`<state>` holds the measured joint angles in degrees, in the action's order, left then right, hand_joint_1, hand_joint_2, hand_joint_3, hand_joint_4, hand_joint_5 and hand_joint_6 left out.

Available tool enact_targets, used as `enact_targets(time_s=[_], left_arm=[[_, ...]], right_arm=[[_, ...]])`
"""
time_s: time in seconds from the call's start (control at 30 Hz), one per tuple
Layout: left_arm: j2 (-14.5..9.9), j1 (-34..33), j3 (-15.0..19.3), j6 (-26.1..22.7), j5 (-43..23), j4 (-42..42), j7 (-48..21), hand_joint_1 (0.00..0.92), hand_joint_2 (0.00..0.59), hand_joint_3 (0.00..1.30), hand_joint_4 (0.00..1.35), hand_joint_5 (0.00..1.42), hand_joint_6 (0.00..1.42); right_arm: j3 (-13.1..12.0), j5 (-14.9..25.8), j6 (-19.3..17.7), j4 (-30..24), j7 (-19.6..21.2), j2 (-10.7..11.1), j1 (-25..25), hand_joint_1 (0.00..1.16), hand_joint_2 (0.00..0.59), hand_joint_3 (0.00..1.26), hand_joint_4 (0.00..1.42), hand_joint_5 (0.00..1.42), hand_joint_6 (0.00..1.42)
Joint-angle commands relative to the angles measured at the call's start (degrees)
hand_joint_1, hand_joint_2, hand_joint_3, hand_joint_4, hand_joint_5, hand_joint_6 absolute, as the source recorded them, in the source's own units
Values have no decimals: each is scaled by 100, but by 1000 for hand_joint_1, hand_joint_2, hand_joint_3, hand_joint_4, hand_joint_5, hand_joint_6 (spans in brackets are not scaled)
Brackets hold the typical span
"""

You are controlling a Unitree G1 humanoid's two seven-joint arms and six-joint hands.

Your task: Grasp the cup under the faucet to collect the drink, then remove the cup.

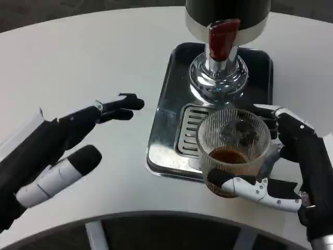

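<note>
Glass cup (233, 151), holding some brown drink, sat gripped in the right hand (291, 166) just before the faucet (218, 62); left hand (62, 151) waited open. Withdrawing level would avoid spills.

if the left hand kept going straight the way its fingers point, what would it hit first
Probably the body of the coffee machine; the left hand points right across bare table toward it, though its height is unclear.

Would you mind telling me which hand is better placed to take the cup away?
The right hand: its fingers already grip the ribbed glass cup. The left hand hovers apart, holding nothing.
</note>
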<state>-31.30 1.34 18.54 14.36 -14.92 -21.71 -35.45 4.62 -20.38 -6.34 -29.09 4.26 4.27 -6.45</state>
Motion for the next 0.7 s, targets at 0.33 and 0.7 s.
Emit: enact_targets(time_s=[0.33,0.7], left_arm=[[-302,767,312,964,365,-311,-88,0,71,249,100,171,79],[-517,930,575,1353,551,-611,-91,0,72,226,89,152,71]], right_arm=[[-312,397,375,-1199,-514,116,-463,993,92,760,845,1051,1084],[-490,670,683,-1799,-789,149,-629,991,96,760,845,1061,1083]])
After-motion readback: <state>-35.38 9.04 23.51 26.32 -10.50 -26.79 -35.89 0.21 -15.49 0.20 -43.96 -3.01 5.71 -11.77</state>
